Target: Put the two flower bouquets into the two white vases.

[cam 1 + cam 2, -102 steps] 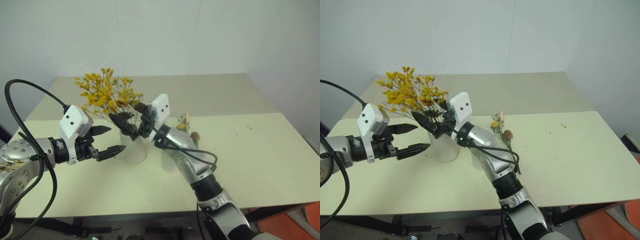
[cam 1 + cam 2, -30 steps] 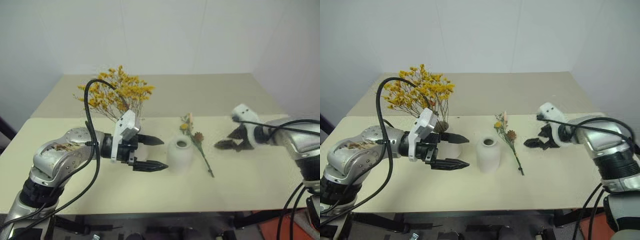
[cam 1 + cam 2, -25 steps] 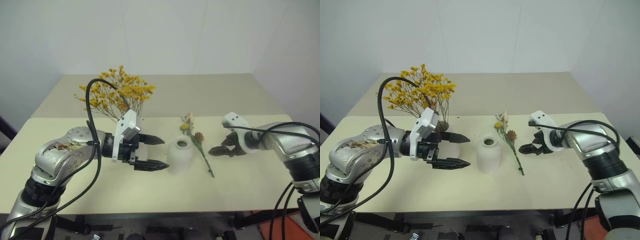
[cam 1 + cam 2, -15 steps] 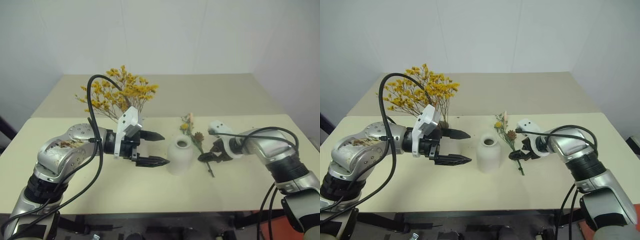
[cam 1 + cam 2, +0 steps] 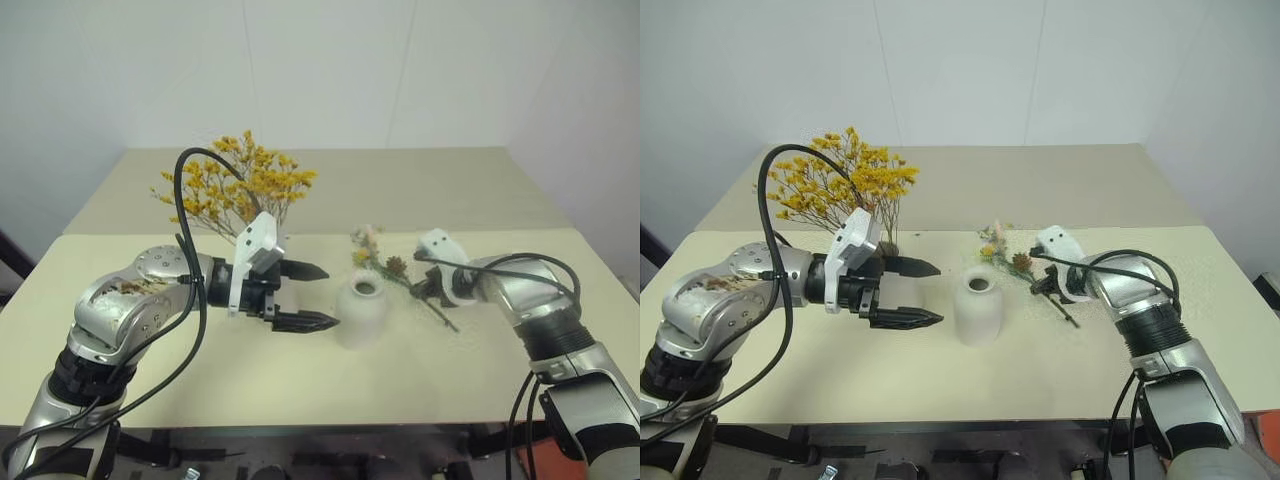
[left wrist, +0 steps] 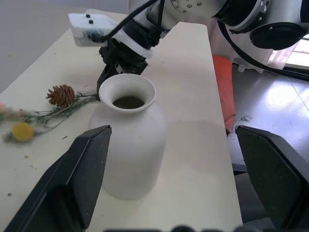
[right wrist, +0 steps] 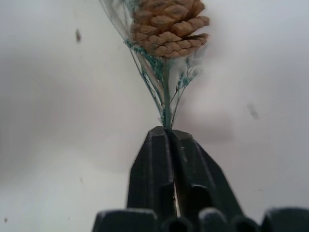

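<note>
Fingers of the right gripper point(image 7: 169, 140) are pressed together on the thin green stems of the slim mixed bunch point(image 5: 1015, 262), just below its pine cone point(image 7: 169, 21). That bunch lies slanted beside the short rounded vase point(image 5: 978, 308), on the side towards the right arm: its yellow ball point(image 6: 21, 131) and pale plumes point away towards the far table, and its stem end sticks out past the gripper. Whether the stems are off the table point(image 5: 1060, 385) or still touching it cannot be made out.

The left gripper point(image 5: 312, 296) hovers on the other side of the short vase with its two black fingers spread wide and nothing between them. Its fingertips come close to the vase wall without touching. In the left wrist view the vase's narrow neck and dark mouth sit between the two finger pads point(image 6: 89, 169).

The bushy yellow bunch point(image 5: 840, 190) rises behind the left gripper, farther from the short vase. The taller vase holding it is almost wholly hidden by the left gripper's white housing and forearm, so only a sliver of white at the base of the stems shows. A black cable point(image 5: 185, 215) loops up in front of the yellow flowers. Small crumbs lie scattered on the table near the pine cone.
</note>
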